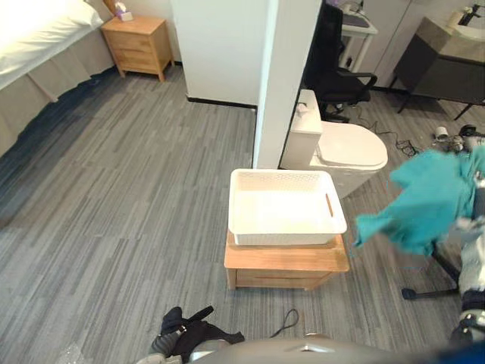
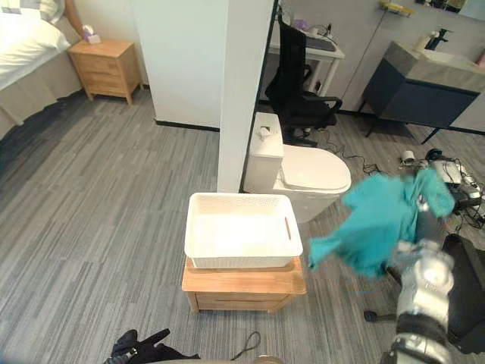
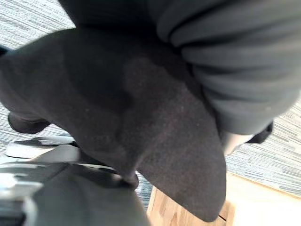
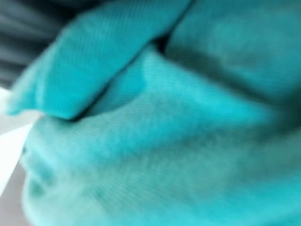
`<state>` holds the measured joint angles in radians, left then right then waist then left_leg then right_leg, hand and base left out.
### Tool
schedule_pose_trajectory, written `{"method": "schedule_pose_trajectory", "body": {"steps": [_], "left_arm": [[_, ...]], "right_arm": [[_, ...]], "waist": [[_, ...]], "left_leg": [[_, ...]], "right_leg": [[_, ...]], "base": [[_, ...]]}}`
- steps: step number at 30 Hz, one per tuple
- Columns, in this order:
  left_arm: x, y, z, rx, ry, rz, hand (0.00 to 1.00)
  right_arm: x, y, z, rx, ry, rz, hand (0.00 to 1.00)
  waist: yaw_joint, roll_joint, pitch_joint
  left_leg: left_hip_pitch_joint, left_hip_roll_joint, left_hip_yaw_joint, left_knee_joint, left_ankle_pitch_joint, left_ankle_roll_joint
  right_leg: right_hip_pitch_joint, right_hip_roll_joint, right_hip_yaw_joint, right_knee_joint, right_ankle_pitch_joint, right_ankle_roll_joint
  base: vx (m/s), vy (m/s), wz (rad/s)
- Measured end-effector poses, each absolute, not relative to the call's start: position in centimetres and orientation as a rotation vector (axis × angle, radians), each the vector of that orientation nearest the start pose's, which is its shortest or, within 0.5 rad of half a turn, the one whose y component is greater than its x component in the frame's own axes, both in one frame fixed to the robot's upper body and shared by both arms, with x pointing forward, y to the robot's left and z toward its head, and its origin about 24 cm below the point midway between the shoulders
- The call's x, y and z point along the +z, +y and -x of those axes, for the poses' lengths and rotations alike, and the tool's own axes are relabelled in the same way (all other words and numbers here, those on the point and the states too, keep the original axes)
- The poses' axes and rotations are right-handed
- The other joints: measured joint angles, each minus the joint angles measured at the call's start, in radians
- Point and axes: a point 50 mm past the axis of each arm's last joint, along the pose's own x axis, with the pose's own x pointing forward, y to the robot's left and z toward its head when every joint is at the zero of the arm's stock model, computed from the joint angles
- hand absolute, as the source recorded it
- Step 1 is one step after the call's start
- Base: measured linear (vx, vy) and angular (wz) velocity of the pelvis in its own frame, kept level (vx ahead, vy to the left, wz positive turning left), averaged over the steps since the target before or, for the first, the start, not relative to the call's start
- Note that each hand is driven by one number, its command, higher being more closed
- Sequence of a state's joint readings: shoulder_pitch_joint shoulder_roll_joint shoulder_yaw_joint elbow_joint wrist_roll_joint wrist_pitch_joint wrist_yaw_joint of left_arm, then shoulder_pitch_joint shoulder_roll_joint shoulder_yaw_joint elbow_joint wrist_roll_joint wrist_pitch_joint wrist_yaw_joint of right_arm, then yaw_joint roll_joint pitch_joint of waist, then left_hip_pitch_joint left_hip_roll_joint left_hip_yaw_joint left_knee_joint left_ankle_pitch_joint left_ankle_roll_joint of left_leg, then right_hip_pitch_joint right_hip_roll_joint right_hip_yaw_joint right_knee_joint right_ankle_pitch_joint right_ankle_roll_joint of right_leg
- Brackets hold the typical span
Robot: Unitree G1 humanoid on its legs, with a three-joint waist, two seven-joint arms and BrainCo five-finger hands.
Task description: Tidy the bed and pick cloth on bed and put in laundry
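**Teal cloth point(image 2: 379, 220) held up in the air, just right of the basket point(image 2: 242, 262)**

The right hand point(image 2: 424, 224) carries the cloth, which is draped over it, and the hand is closed on it. The white basket sits empty on a wooden stand point(image 2: 242, 284), to the left of that hand and lower, with its long side running across the view. The cloth's trailing corner hangs beside the right rim, not over it. The likely next move is leftward and down. The left hand point(image 1: 186, 331) hangs low, well apart, and its state cannot be told.
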<state>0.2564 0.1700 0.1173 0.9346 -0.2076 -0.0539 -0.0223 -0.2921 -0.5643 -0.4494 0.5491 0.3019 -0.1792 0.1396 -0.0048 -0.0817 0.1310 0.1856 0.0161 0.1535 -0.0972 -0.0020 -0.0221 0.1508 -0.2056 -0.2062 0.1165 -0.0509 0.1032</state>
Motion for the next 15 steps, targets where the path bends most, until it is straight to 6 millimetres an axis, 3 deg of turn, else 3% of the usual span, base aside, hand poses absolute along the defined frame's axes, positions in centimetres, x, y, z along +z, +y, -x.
{"method": "schedule_pose_trajectory", "body": {"steps": [4, 6, 11, 15], "left_arm": [[-15.5, 23.1, -5.0, 0.340, 1.086, 0.102, 1.00], [-15.7, 22.9, -4.7, 0.340, 1.097, 0.107, 1.00], [-16.1, 22.2, -3.6, 0.340, 1.138, 0.127, 1.00], [-16.0, 22.4, -3.6, 0.321, 1.141, 0.098, 1.00]], "right_arm": [[11.4, -33.9, -28.4, -0.281, -0.157, 0.190, 1.00], [11.8, -32.4, -28.9, -0.220, -0.161, 0.223, 1.00], [12.8, -29.4, -29.9, -0.103, -0.174, 0.299, 1.00], [11.7, -26.3, -31.3, -0.003, -0.109, 0.323, 1.00]], "waist": [[-0.003, 0.013, -0.002], [-0.002, 0.018, -0.003], [-0.002, 0.043, -0.019], [0.010, 0.042, -0.035]], "left_leg": [[-0.031, -0.005, -0.017, -0.007, 0.026, -0.006], [-0.033, 0.003, -0.028, -0.008, 0.046, -0.019], [-0.035, 0.042, -0.027, -0.009, 0.059, -0.034], [-0.065, 0.051, -0.030, -0.008, 0.073, -0.041]], "right_leg": [[-0.003, -0.004, -0.010, -0.018, -0.054, -0.008], [0.008, 0.002, -0.028, -0.020, -0.089, 0.010], [0.016, 0.034, -0.061, -0.034, -0.099, 0.008], [0.017, 0.044, -0.079, -0.053, -0.074, 0.004]], "base": [[-0.07, -0.105, 0.16], [-0.11, -0.147, 0.22], [-0.12, -0.094, 0.12], [-0.03, -0.021, 0.09]]}}
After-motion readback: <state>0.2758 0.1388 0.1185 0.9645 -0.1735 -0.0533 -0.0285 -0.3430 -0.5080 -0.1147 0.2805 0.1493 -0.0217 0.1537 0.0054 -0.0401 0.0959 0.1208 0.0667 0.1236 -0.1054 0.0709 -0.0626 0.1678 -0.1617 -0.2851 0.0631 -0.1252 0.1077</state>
